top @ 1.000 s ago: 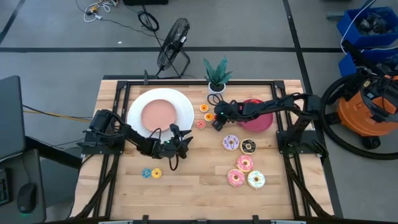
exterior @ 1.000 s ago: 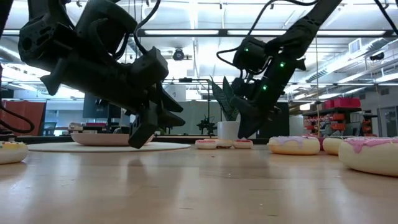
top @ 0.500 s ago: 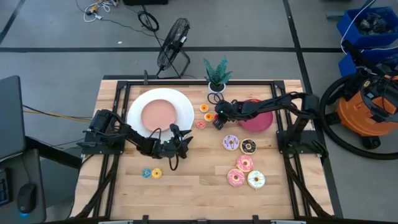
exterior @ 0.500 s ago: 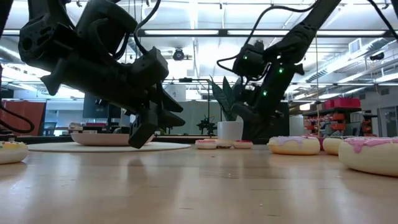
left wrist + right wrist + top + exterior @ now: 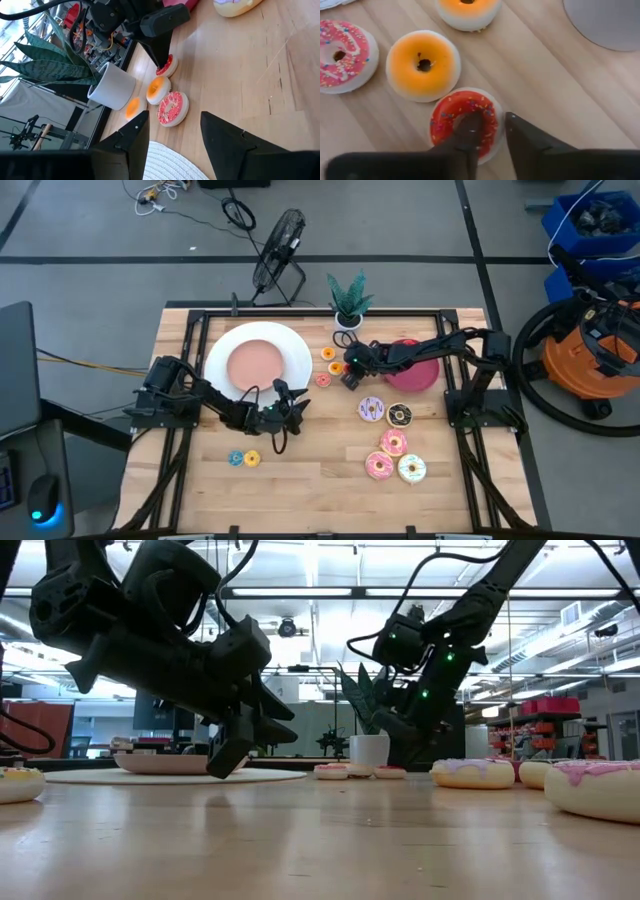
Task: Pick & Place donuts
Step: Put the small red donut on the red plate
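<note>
My right gripper (image 5: 490, 124) is down on a small red sprinkled donut (image 5: 445, 117) near the white plant pot (image 5: 610, 20) and is shut on its ring. Two small orange donuts (image 5: 423, 65) and a pink-red sprinkled one (image 5: 340, 55) lie flat on the table beside it. Larger frosted donuts lie near the table's right: purple (image 5: 372, 409), chocolate (image 5: 399, 416), pink (image 5: 392, 443) and white (image 5: 412, 469). A tiny blue donut (image 5: 236, 458) and an orange one (image 5: 252, 458) lie near the left. My left gripper (image 5: 285, 420) hovers open just off the white plate (image 5: 220, 355), holding nothing. My right gripper has the red donut's ring (image 5: 492, 117) on the right side as seen by the wrist camera. One finger (image 5: 470, 135) stands in the hole and the other is outside the rim. The fingers come from above, slanting down. The donut lies flat on the table.
The white plate has a pink centre and lies at the far left. A magenta dish (image 5: 415, 375) lies under my right arm. The potted plant (image 5: 348, 305) stands at the far edge and a fan (image 5: 278, 250) stands beyond it. Bare wood shows in the near middle.
My right gripper has come down toward the table onto the small donuts by the plant pot. The left arm has kept still.
</note>
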